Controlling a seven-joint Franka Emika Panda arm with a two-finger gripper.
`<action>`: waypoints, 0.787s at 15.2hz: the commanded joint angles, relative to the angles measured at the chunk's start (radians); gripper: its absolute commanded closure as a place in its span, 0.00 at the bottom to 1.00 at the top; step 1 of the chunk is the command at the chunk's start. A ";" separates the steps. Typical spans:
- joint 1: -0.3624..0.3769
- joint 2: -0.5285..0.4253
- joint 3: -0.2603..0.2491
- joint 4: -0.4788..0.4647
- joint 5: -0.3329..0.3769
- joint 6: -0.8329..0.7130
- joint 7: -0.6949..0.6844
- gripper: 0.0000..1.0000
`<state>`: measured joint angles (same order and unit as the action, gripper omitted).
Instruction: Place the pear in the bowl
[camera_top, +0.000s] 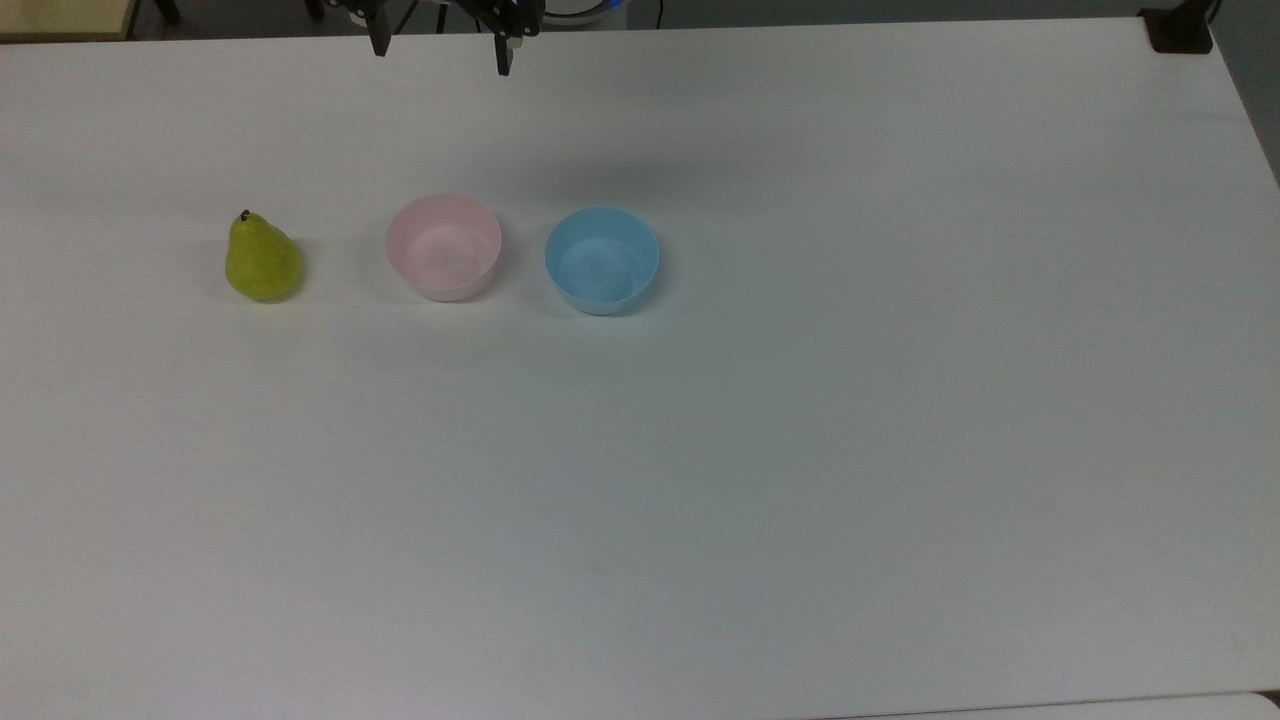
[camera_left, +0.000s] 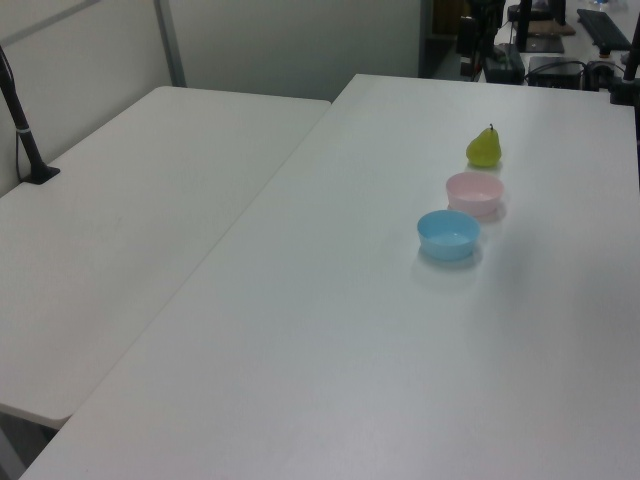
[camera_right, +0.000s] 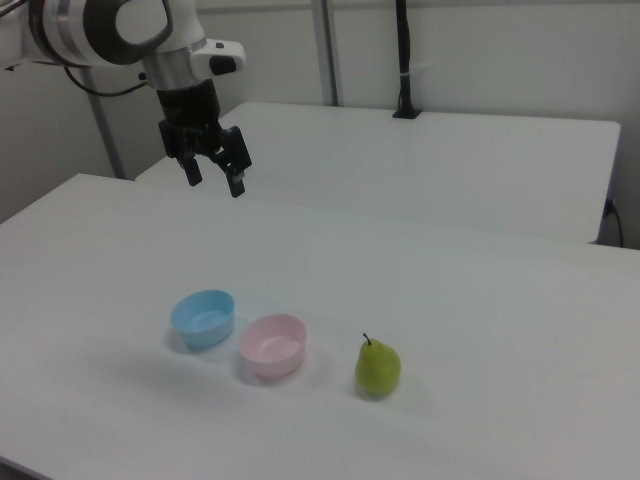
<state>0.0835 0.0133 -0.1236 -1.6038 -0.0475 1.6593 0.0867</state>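
One upright pear (camera_top: 262, 260), stem upward.

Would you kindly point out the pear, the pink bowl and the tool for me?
pear (camera_top: 262, 262), top view, on its wide body.
pink bowl (camera_top: 444, 247), top view, on its inner floor.
tool (camera_right: 213, 171), right view, between its open fingertips.

- Pear (camera_top: 261, 258) upright on white table (camera_top: 700, 480), far left of row.
- Pink bowl (camera_top: 444, 247) in middle, blue bowl (camera_top: 602, 260) to its right; all apart.
- Gripper (camera_top: 441, 52) at far edge, fingers spread, nothing between them.
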 joint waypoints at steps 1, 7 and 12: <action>0.007 -0.018 -0.010 -0.013 0.018 -0.018 -0.031 0.00; 0.009 -0.016 -0.010 -0.015 0.018 -0.015 -0.031 0.00; 0.007 -0.015 -0.010 -0.015 0.018 -0.015 -0.041 0.00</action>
<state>0.0835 0.0134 -0.1236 -1.6059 -0.0475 1.6593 0.0809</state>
